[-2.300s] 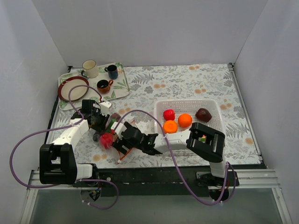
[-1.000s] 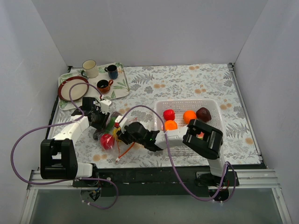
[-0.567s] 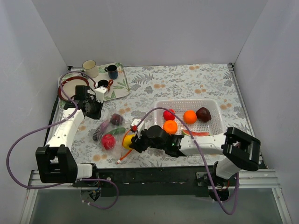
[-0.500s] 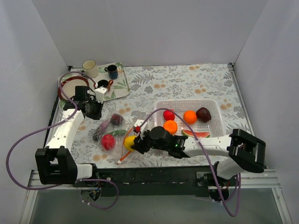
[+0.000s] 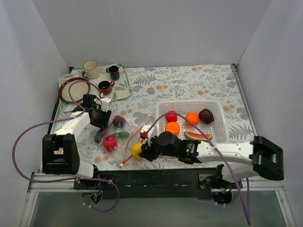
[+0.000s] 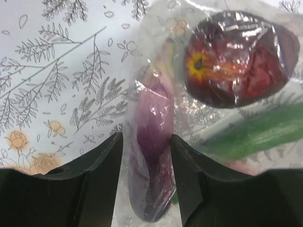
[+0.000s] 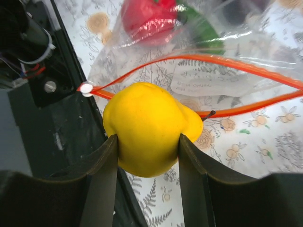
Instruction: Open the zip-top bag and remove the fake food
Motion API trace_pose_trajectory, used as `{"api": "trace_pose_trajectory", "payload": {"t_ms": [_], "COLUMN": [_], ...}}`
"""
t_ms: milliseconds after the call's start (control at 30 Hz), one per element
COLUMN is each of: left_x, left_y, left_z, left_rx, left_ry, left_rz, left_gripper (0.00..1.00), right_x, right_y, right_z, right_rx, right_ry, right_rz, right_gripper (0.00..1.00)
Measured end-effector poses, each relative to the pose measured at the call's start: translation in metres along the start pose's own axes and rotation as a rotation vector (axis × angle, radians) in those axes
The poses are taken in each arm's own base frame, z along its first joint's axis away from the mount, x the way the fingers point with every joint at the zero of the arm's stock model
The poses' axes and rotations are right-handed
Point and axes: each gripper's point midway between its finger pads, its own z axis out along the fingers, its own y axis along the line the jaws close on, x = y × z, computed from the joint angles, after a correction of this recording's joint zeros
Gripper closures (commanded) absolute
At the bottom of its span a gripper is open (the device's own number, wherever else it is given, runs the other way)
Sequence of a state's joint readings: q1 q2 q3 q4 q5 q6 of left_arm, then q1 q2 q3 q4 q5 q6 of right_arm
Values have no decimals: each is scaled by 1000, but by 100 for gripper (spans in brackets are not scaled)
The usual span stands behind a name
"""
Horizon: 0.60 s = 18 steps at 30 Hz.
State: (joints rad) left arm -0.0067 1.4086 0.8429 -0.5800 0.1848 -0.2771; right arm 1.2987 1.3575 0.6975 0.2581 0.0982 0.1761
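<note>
The zip-top bag (image 5: 124,142) lies left of centre with its orange zipper mouth open. A red piece (image 5: 110,143), a green one (image 5: 121,134), a maroon one (image 5: 118,121) and a purple one (image 5: 100,135) are still in it. My left gripper (image 5: 102,122) is partly open on the bag (image 6: 156,85), with the purple piece (image 6: 151,118) between its fingers. The maroon piece (image 6: 236,56) sits just beyond. My right gripper (image 5: 142,150) is shut on a yellow fruit (image 7: 147,127), held outside the bag's mouth (image 7: 246,66) near the table's front edge.
A white mesh basket (image 5: 189,103) at centre right holds a red piece, two orange ones, a maroon one and a watermelon slice. A tray (image 5: 120,90) with mugs and a red-rimmed plate (image 5: 73,89) stands at back left. The black front edge (image 7: 33,94) is close to the yellow fruit.
My right gripper has drawn the yellow fruit out of the bag toward the front edge. My left gripper let go, drew back toward the tray, then returned onto the bag.
</note>
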Motion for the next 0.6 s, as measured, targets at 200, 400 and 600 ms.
{"api": "trace_pose_trajectory", "payload": {"t_ms": [200, 400, 600], "left_x": [-13, -20, -26], "left_y": [4, 2, -7], "left_z": [12, 17, 18], "left_rx": [2, 16, 73], "left_ry": [-37, -69, -88], "left_rz": [-18, -14, -21], "left_gripper": [54, 100, 100], "right_x": [-77, -104, -44], "right_y": [0, -32, -109], "right_z": [-75, -138, -161], "right_rx": [31, 213, 652], "right_ry": [-205, -322, -136], "right_rz": [13, 64, 140], "right_gripper": [99, 99, 96]}}
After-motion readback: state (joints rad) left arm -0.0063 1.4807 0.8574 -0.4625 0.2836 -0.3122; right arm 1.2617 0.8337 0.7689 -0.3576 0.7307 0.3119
